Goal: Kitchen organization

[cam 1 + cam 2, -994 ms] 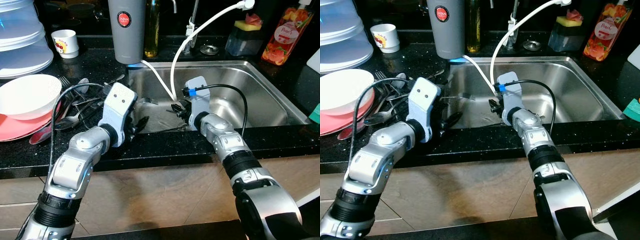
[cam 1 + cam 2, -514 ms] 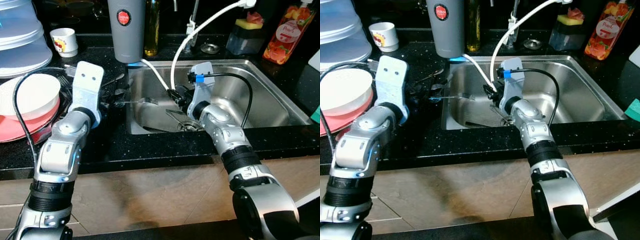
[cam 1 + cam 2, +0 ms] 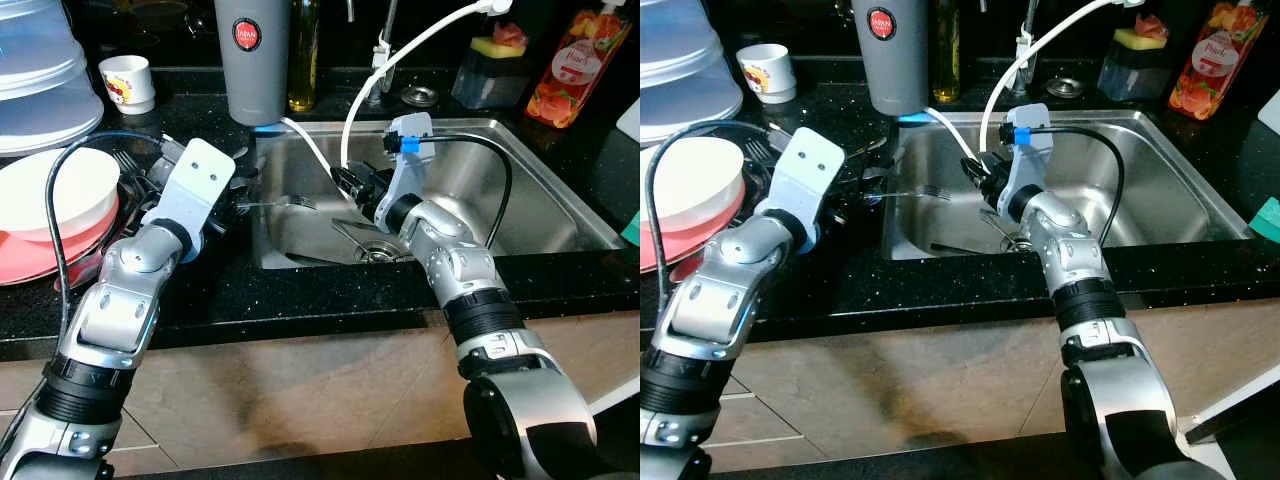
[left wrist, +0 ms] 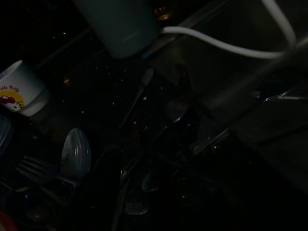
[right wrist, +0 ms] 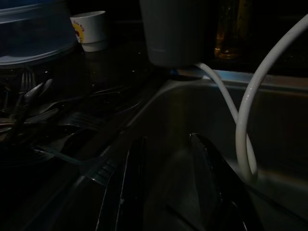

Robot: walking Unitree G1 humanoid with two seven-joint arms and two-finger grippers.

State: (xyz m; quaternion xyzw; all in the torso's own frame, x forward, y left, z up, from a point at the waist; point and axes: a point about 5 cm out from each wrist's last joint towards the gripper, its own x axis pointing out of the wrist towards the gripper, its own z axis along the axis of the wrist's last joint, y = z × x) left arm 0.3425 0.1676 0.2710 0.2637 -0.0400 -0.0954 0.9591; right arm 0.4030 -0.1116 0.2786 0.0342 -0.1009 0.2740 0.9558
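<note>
To the left of the steel sink (image 3: 540,190), the left gripper (image 3: 235,200) sits at the edge of the black bench (image 3: 300,295), just beside a heap of loose cutlery (image 3: 140,185); whether its fingers are parted or closed cannot be told, since the wrist housing hides them from the head views and the left wrist view is too dark. A fork (image 3: 285,203) juts out from that gripper's place over the sink's left wall, tines pointing into the basin; I cannot tell whether it is gripped. The right gripper (image 3: 345,183) hangs inside the sink near its back left part, close to the looped white hose (image 3: 355,110), with its fingers (image 5: 132,183) apart and nothing between them. In the right wrist view the fork's tines (image 5: 98,168) lie just left of those fingers. On the bench's left end a white bowl (image 3: 55,190) rests on pink plates (image 3: 40,260), touching the cutlery heap. Along the bench's back edge stand a small printed cup (image 3: 128,83), a grey tumbler (image 3: 252,60) and an oil bottle (image 3: 303,55); at the back right corner are a sponge holder (image 3: 488,75) and an orange soap bottle (image 3: 575,65).
</note>
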